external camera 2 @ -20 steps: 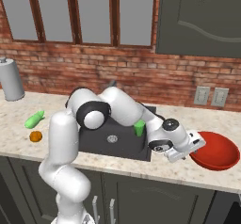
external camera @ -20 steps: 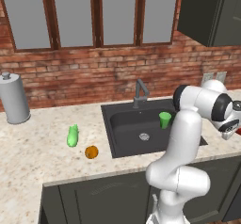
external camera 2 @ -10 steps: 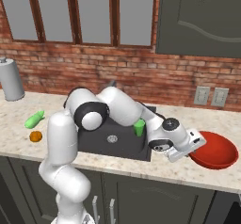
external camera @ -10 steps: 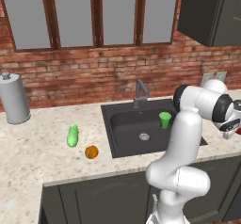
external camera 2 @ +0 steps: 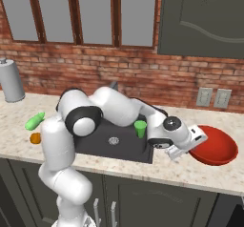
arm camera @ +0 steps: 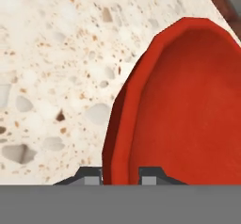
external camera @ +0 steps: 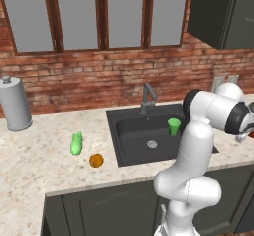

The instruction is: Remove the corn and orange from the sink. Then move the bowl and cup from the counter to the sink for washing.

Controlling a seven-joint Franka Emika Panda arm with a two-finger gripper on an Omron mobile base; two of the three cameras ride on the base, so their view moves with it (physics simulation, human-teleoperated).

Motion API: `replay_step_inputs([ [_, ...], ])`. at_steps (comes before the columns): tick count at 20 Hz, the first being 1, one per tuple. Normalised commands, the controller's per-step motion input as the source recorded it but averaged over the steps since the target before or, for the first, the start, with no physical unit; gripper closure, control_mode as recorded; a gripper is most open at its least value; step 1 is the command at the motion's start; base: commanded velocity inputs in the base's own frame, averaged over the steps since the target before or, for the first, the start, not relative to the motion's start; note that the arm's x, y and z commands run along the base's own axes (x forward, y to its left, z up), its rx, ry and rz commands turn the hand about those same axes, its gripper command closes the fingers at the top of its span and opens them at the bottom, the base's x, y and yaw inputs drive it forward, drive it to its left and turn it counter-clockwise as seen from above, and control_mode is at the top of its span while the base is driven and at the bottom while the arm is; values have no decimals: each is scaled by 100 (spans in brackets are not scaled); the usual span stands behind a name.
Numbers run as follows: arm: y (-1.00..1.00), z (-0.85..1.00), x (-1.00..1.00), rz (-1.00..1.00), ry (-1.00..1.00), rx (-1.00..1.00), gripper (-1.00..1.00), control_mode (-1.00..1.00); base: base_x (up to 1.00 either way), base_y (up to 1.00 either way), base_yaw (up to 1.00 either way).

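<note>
The bowl (arm camera: 188,100) sits on the counter (arm camera: 56,53) right of the sink (external camera 2: 114,142). It looks rigid, smooth and probably slippery (wide too), so its thin rim suits best; the end effector (arm camera: 121,175) is clenched there.

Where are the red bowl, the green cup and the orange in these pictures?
red bowl (external camera 2: 217,152): right base view, on its inside surface.
green cup (external camera: 173,126): left base view, on its side wall, standing in the sink.
orange (external camera: 96,160): left base view, on its middle, on the counter.
</note>
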Motion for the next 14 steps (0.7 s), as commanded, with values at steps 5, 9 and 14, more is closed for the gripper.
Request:
replay_step_inputs([
  [5,10,26,-18,5,-15,0,100,-100,0,0,0],
  [9,12,23,-26,3,-8,0,100,-100,0,0,0],
  [14,18,25,-23,6,-3,0,100,-100,0,0,0],
])
